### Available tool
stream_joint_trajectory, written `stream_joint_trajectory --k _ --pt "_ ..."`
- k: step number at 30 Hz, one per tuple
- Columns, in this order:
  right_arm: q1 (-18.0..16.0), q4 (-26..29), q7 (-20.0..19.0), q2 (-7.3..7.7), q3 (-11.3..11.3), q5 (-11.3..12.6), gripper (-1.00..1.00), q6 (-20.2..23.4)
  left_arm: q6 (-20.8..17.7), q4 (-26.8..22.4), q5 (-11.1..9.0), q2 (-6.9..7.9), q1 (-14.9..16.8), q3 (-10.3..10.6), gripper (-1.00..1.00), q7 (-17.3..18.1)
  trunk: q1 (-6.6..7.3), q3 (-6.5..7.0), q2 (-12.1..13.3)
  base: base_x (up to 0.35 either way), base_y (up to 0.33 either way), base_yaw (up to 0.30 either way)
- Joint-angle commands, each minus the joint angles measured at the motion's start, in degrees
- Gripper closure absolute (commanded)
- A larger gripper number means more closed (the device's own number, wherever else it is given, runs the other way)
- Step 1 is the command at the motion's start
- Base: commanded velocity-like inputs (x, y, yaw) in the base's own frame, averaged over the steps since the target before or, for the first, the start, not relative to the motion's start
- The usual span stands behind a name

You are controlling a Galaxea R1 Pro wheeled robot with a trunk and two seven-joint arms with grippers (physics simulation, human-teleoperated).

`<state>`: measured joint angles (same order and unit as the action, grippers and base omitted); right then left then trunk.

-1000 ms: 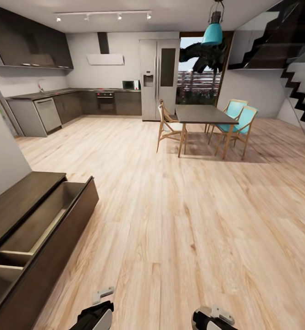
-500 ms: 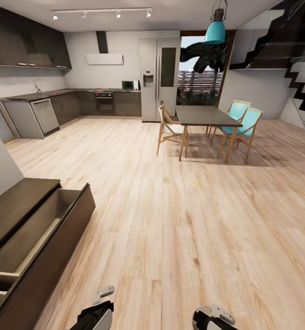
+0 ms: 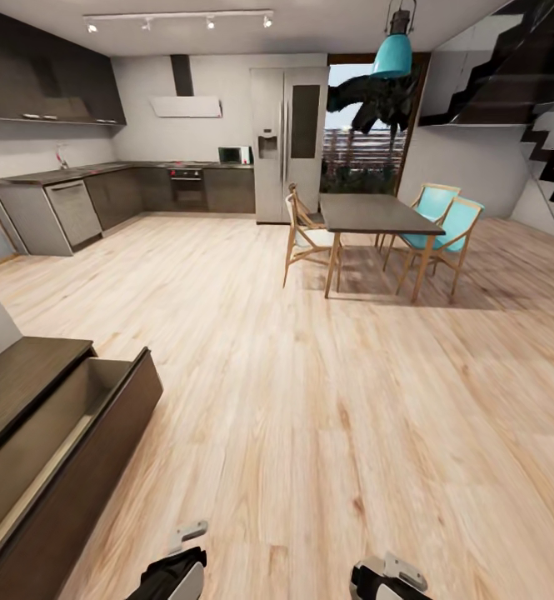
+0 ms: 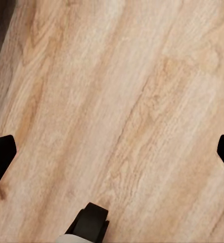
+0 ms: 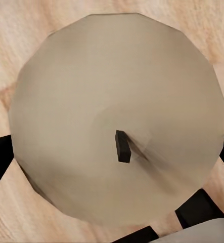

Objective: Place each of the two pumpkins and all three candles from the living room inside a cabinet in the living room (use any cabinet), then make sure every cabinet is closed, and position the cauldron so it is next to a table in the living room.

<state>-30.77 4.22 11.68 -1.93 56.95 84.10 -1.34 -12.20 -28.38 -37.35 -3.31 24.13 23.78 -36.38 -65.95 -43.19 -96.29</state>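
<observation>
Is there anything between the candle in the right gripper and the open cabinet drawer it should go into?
Nothing visible blocks it. The candle sits between the fingers of the right gripper; the cabinet has its drawer pulled open at the robot's left, with only bare wooden floor between them. The left gripper hangs open over the floor.

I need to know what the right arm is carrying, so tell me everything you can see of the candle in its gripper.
The candle is seen end-on in the right wrist view: a pale grey-beige, faceted round face with a matte, waxy look and a short black wick near its middle. Black fingers of the right gripper press its opposite edges, so it is held off the wood floor behind it. Its sides and height are hidden from this angle.
</observation>
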Motion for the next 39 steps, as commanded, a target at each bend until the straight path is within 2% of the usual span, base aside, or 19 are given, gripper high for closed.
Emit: stream_joint_trajectory --k 1,2,6,13,19,39 --pt "-0.03 0.09 0.27 0.00 0.53 0.63 1.00 -0.10 -0.28 -0.10 -0.26 0.06 0.04 0.39 -1.00 -0.45 -0.03 -0.05 -0.02 0.314 -0.075 0.000" --pt "-0.08 0.01 -0.04 0.34 0.82 0.89 1.00 0.26 -0.51 -0.43 -0.38 0.39 0.00 0.72 -1.00 -0.12 -0.03 -0.05 -0.02 0.000 0.000 0.000" --pt "-0.08 -0.17 -1.21 1.64 0.98 0.53 1.00 1.03 -0.12 -1.05 -0.54 0.18 -0.03 1.48 -1.00 1.16 -0.03 -0.05 -0.02 0.002 0.000 0.000" --pt "-0.08 -0.27 0.40 -0.28 0.97 0.20 1.00 -0.79 0.15 -0.73 -0.13 -0.46 -0.01 1.45 -1.00 2.29 -0.03 -0.05 -0.02 0.206 0.000 0.000" --pt "-0.08 -0.26 2.44 -0.33 0.97 0.19 1.00 -0.83 0.16 -0.71 -0.09 -0.47 0.00 1.45 -1.00 2.44 -0.03 -0.05 -0.02 0.325 0.000 0.000" --pt "-0.08 -0.26 2.47 -0.27 1.06 0.19 1.00 -0.77 0.16 -0.50 -0.09 -0.56 0.02 1.49 -1.00 2.47 -0.03 -0.05 -0.02 0.330 0.000 0.000"
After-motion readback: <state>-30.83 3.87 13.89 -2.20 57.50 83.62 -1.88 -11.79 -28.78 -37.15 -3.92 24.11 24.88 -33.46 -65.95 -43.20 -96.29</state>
